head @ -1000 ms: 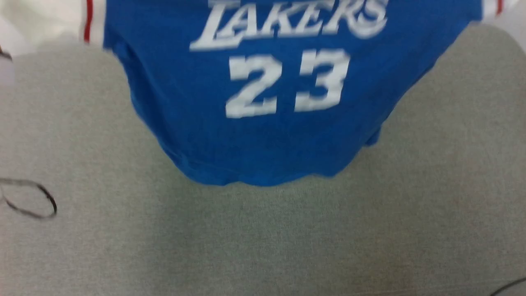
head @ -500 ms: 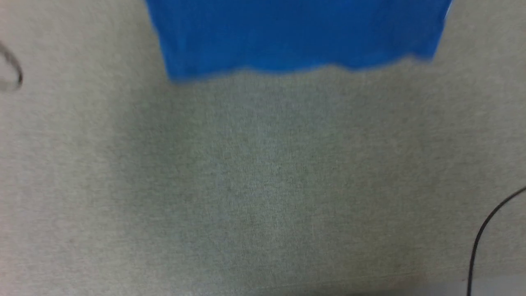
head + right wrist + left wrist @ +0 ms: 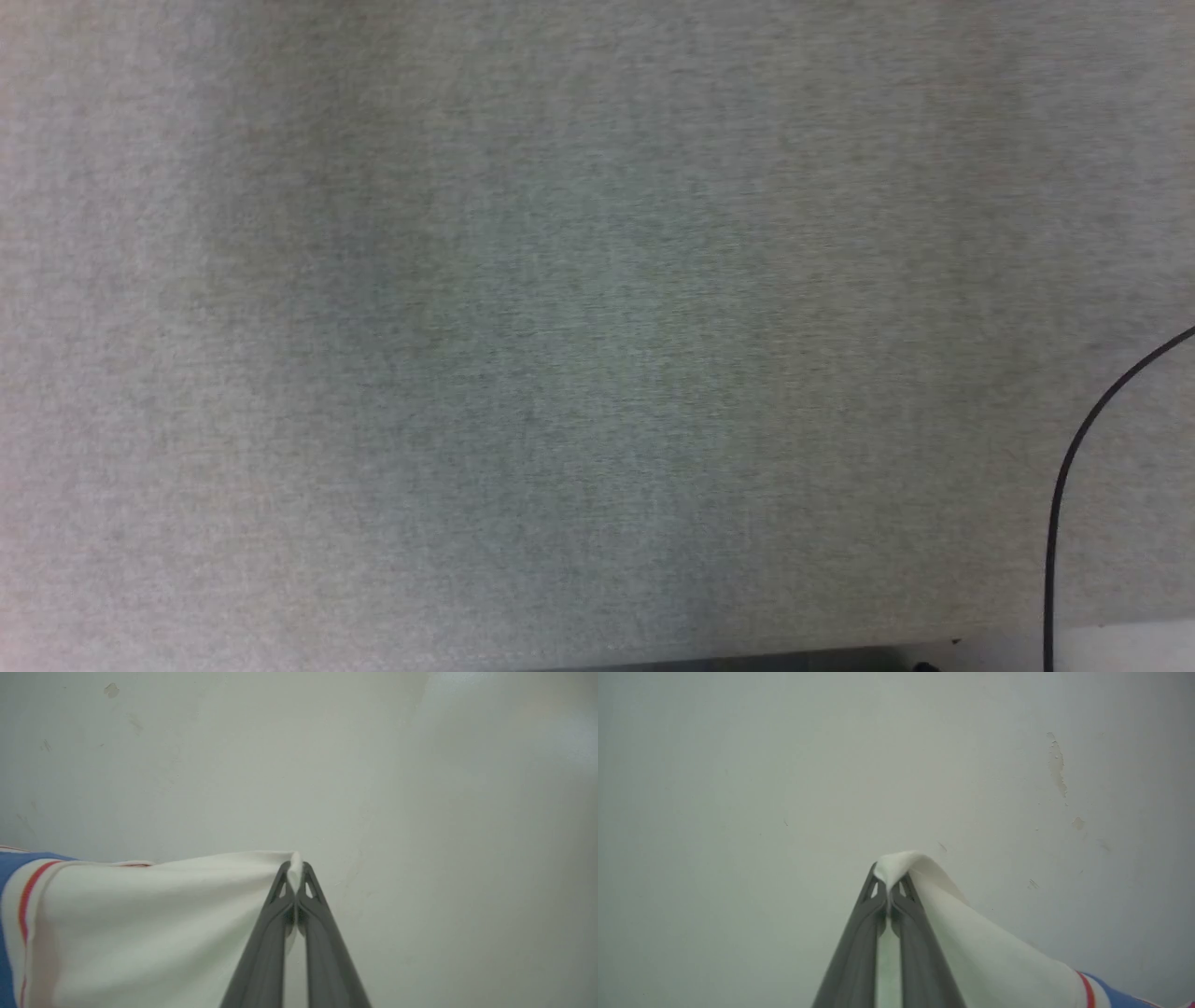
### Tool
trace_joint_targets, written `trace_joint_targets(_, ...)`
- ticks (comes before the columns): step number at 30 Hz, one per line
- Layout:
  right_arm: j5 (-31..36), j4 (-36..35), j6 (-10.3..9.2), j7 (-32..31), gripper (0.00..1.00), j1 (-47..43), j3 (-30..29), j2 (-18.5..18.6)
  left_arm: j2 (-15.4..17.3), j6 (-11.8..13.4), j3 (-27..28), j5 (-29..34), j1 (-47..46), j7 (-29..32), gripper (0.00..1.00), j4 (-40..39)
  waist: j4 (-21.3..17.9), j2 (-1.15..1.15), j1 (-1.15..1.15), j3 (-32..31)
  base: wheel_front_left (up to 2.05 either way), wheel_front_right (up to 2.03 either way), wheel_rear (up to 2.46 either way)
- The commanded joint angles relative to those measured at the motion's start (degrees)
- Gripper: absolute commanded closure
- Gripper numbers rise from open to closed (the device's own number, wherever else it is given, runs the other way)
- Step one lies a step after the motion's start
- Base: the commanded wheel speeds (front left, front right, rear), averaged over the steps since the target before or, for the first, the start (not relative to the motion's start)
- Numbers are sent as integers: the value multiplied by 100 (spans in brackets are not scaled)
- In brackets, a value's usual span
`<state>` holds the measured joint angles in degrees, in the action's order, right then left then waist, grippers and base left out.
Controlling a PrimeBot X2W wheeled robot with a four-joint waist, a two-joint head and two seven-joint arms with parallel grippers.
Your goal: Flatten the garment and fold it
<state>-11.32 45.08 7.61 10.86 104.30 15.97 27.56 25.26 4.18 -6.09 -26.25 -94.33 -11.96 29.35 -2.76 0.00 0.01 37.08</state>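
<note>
In the left wrist view the left claw [image 3: 891,884] is clamped tight on a pinch of white sleeve cloth, which pokes out in a small fold just past the fingertips. From there the shirt [image 3: 999,961] runs away to the lower right of that view, where a red stripe and the start of the blue body show at the edge. Behind it is a pale surface [image 3: 738,788] with a few chips and scuffs [image 3: 1057,765] on its right side; whether the shirt touches that surface cannot be told.

The head view looks down on a grey, cloth-covered table [image 3: 560,327], with a thin black cable [image 3: 1074,467] curving down its right edge.

In the right wrist view the right claw [image 3: 295,870] is likewise closed on the white sleeve cloth. The cloth stretches out to the left of that view in a fairly taut sheet, reaching a red stripe and the blue body at the left edge.
</note>
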Motion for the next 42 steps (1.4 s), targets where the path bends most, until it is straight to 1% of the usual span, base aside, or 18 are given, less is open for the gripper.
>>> trace_joint_targets(1, 0, 147, -12, 129, 100, -10, -81, -64, -68, -109, -20, 39, -18, -117, 100, 123, 158, 0, -1, 134, 0, 0, 0)
trace_joint_targets(5, -86, 453, -12, 270, 100, -359, -99, -159, -213, -325, -211, 48, 368, -188, 100, 464, 244, 0, -1, 87, 0, 0, 0)
trace_joint_targets(9, -195, 693, -12, 364, 100, -1078, -25, -260, -369, -470, -371, 23, 1208, -233, 100, 753, 266, 0, -1, -207, 0, 0, 0)
trace_joint_targets(14, -410, 817, -12, 405, 100, -2282, 146, -337, -501, -620, -618, 14, 2628, -252, 100, 1022, 273, 0, -1, -937, 0, 0, 0)
trace_joint_targets(18, -684, 664, -12, 411, 100, -3408, 360, -329, -509, -758, -806, -82, 3867, -72, 100, 1055, 266, 0, -1, -1670, 0, 0, 0)
trace_joint_targets(20, -857, 532, -12, 412, 100, -4011, 529, -281, -414, -801, -898, -96, 4474, 66, 100, 978, 274, 0, -1, -2022, 0, 0, 0)
trace_joint_targets(22, -1090, 405, -12, 375, 100, -4622, 740, -218, -238, -831, -1082, 23, 5069, 208, 100, 820, 285, 0, -1, -2327, 0, 0, 0)
trace_joint_targets(25, -1418, 130, -12, 202, 100, -5451, 1038, -34, -27, -840, -1185, -11, 5935, 495, 100, 531, 289, 0, -1, -2717, 0, 0, 0)
trace_joint_targets(28, -1769, -190, -12, -15, 100, -6231, 1180, 172, 193, -825, -1293, -54, 6757, 876, 100, 86, 301, 0, -1, -3053, 0, 0, 0)
trace_joint_targets(32, -2030, -658, -12, -381, 100, -7160, 1300, 486, 549, -698, -1327, -147, 7799, 1338, 100, -692, 274, 0, -1, -3376, 0, 0, 0)
trace_joint_targets(37, -2202, -1164, -12, -819, 100, -8208, 1192, 837, 977, -474, -1324, -280, 8958, 1911, 100, -1574, 282, 0, -1, -3693, 0, 0, 0)
trace_joint_targets(42, -2302, -1625, -12, -1357, 100, -9169, 960, 1089, 1157, -204, -1207, -601, 9906, 2327, 100, -2317, 281, 0, -1, -3863, 0, 0, 0)
